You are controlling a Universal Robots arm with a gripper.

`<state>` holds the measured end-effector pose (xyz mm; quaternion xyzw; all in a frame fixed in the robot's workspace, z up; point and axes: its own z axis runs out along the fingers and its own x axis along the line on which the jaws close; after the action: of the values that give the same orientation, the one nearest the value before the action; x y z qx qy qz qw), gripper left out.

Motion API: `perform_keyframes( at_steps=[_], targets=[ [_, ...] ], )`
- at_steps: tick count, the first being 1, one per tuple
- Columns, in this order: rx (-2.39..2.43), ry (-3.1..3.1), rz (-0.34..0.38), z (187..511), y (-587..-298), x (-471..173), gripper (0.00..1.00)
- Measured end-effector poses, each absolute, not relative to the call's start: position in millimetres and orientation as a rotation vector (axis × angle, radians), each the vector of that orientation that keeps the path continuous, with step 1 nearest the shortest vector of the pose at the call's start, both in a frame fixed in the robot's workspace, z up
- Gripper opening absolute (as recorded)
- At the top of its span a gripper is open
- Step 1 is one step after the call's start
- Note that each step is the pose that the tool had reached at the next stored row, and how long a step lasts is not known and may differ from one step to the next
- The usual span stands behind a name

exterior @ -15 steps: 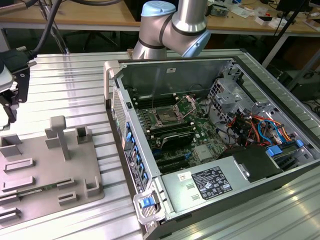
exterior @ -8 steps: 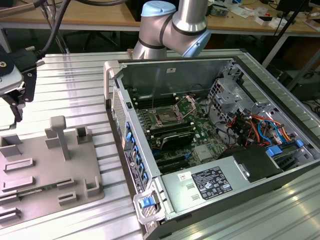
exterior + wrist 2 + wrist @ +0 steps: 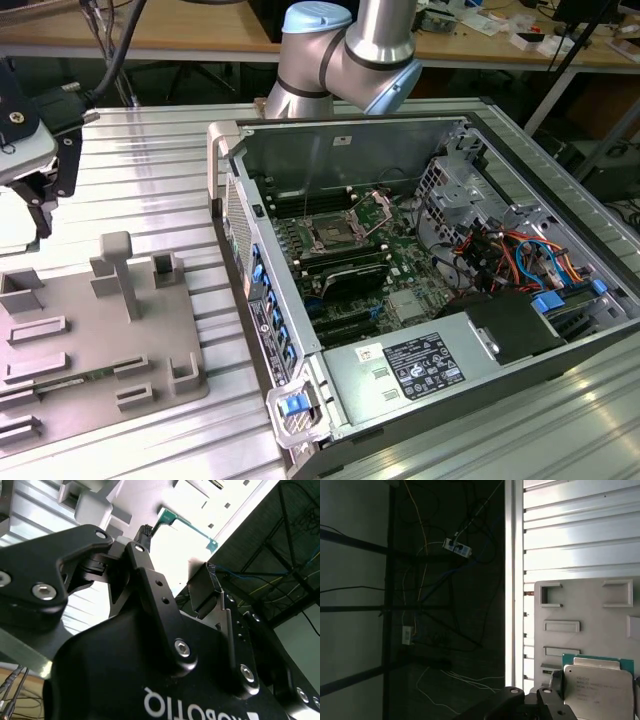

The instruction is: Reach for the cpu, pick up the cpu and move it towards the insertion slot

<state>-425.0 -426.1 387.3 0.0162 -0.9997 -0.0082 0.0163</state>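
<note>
One cpu (image 3: 599, 687), one insertion slot (image 3: 329, 236), one grey fixture plate (image 3: 95, 345)

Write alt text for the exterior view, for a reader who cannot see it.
An open computer case lies on a ribbed metal table, its insertion slot exposed on the green motherboard. At the exterior view's left, the gripper hangs above a grey fixture plate. The arm's silver and blue joint rises behind the case.

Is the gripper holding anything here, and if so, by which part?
The cpu, apparently pinched by two opposite edges in the gripper, above the grey fixture plate.
</note>
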Motion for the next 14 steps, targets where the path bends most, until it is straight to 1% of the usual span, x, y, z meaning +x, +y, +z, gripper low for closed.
perform_keyframes(
  at_steps=[14],
  targets=[
    [0.05, -3.11, -0.025, 408, -426, -424, 0.55]
  ],
)
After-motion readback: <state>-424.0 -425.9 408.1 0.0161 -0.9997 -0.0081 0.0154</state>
